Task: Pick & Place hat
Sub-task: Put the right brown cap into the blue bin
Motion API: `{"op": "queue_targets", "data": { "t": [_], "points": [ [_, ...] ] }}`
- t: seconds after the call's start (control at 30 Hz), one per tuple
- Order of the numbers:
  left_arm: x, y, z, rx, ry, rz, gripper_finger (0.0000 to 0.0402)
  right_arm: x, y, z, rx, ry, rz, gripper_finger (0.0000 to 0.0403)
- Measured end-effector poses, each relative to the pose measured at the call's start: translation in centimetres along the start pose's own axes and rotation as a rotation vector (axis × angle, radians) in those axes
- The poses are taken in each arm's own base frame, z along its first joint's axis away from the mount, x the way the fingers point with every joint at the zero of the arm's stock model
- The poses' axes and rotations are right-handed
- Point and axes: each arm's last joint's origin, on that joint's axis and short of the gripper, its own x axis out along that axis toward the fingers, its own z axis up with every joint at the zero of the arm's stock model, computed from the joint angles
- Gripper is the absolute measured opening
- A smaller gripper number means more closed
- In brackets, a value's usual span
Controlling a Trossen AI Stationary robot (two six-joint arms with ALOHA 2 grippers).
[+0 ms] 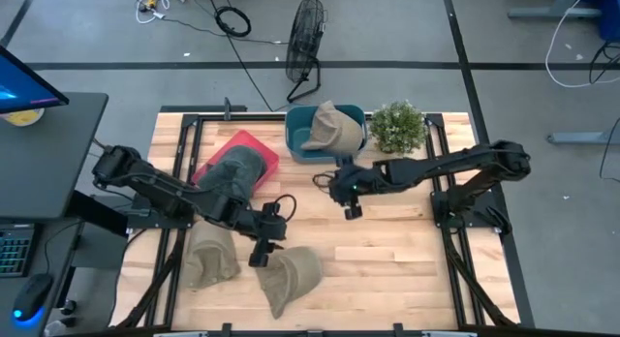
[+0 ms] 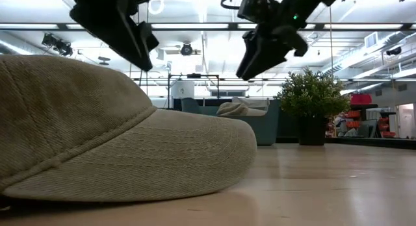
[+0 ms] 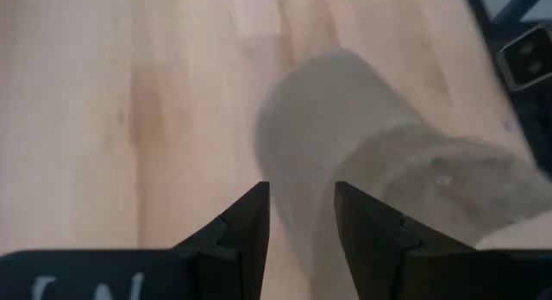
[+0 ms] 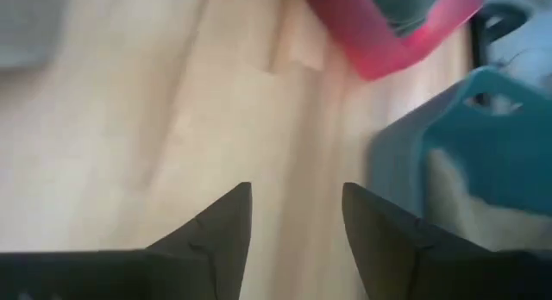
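Several caps show in the high view. A khaki cap [image 1: 290, 277] lies on the table near its near edge and fills the low view [image 2: 117, 141]. Another khaki cap [image 1: 210, 256] lies left of it. A tan cap [image 1: 332, 130] sits in the blue bin [image 1: 300, 148], and a dark green cap [image 1: 236, 170] in the red bin [image 1: 254, 143]. My left gripper [image 1: 262, 254] hovers open just above the near khaki cap [image 3: 388, 162]. My right gripper [image 1: 349, 207] hangs open over bare table in front of the blue bin [image 4: 466, 136].
A small potted plant [image 1: 397, 127] stands right of the blue bin at the far edge. A black metal frame [image 1: 455, 240] runs along the table's sides. Bare wood lies in the middle and right of the table. A fan [image 1: 306, 42] stands on the floor beyond.
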Motion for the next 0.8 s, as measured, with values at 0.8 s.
{"op": "queue_targets", "data": {
  "t": [0.8],
  "points": [
    [4.9,-3.8,-2.1,0.060,0.093,-0.043,0.0136,-2.3,8.3,1.9,0.173,-0.025,0.177,0.0185]
  ]
}}
